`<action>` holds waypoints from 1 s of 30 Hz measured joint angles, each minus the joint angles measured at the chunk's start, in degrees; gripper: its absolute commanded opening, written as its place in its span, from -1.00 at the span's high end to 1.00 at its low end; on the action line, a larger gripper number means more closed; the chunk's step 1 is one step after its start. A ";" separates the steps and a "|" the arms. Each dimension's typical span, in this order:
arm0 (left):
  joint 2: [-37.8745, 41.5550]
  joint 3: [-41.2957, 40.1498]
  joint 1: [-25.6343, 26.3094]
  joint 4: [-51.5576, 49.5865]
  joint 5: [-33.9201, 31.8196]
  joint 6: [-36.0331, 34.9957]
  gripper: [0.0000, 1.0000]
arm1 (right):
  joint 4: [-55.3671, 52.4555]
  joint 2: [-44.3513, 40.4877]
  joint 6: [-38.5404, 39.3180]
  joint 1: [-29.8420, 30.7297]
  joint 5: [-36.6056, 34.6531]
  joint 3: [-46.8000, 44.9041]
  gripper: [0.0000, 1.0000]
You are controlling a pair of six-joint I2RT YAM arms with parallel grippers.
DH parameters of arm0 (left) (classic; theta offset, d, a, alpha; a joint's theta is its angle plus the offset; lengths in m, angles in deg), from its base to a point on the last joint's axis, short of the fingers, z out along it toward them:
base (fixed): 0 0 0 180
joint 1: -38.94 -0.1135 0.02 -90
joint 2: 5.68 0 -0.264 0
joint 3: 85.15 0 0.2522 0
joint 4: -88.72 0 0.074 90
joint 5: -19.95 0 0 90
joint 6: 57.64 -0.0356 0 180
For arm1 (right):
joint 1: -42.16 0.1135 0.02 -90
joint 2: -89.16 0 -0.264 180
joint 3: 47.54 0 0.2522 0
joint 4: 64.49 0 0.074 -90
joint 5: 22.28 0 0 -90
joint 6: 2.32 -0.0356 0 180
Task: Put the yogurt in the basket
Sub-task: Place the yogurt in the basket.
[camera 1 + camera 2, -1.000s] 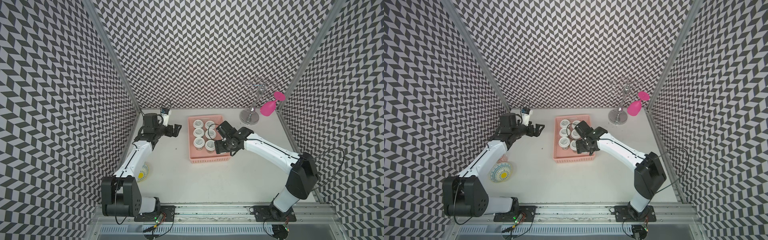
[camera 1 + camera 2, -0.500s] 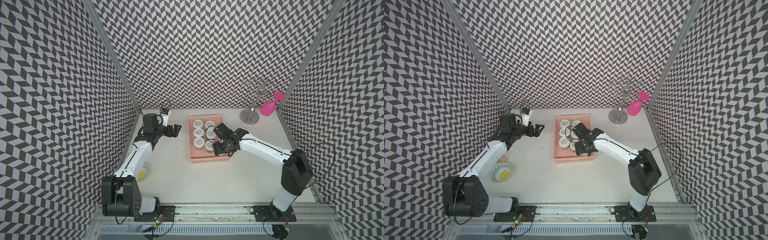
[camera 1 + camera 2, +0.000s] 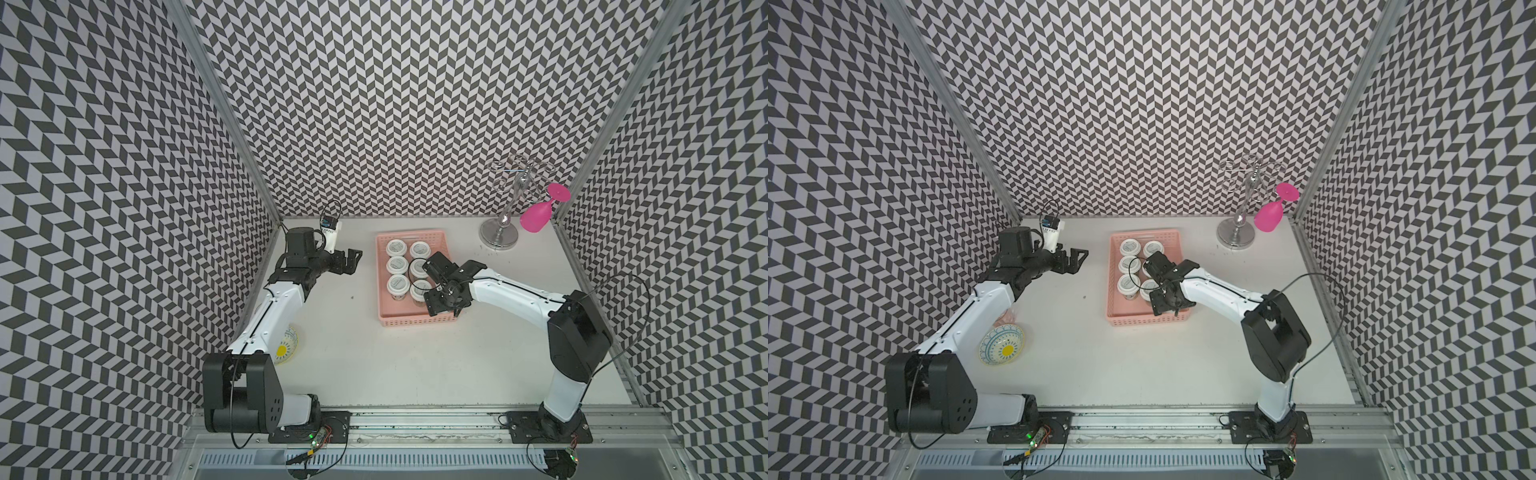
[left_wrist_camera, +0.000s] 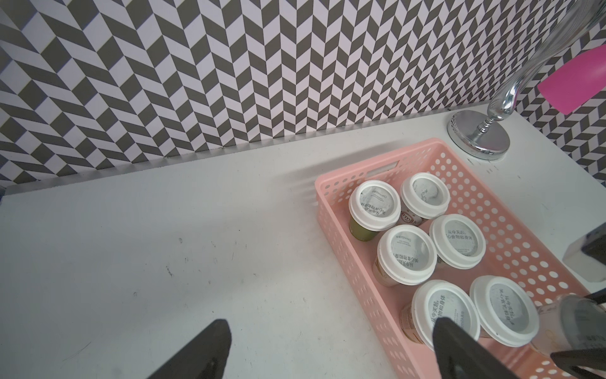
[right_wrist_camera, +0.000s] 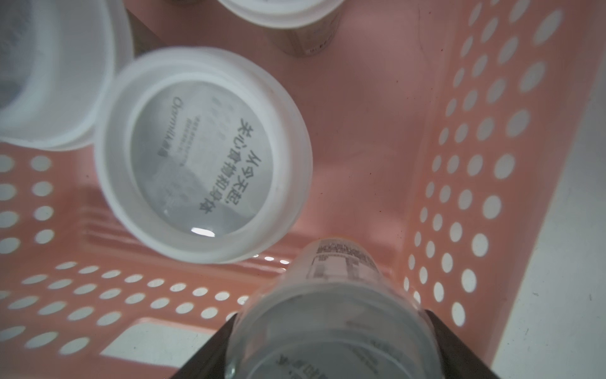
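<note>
The salmon-pink basket point(image 3: 380, 286) point(image 3: 1112, 286) stands mid-table and holds several yogurt tubs with white lids point(image 3: 397, 247) point(image 3: 1129, 248) in two rows. My right gripper point(image 3: 440, 297) point(image 3: 1165, 299) is inside the basket's near right part, shut on a translucent yogurt tub point(image 5: 331, 305), which the left wrist view also shows point(image 4: 570, 325). A lidded tub point(image 5: 203, 154) sits just beside the held one. My left gripper point(image 3: 353, 262) point(image 3: 1079, 259) point(image 4: 331, 331) hovers open and empty over bare table left of the basket wall point(image 4: 344, 249).
A chrome stand point(image 3: 498, 237) with a hanging pink glass point(image 3: 538, 216) is at the back right. A patterned bowl point(image 3: 1001, 344) lies by the left wall near my left arm. Patterned walls close in three sides.
My right gripper has carried the translucent tub nearer and lower, into the basket's near right part. The left arm has not moved.
</note>
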 measured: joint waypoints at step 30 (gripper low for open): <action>0.00 -0.02 -0.11 0.02 0.02 0.00 -1.00 | 3.06 2.12 0.37 -2.62 -0.28 -0.61 -0.72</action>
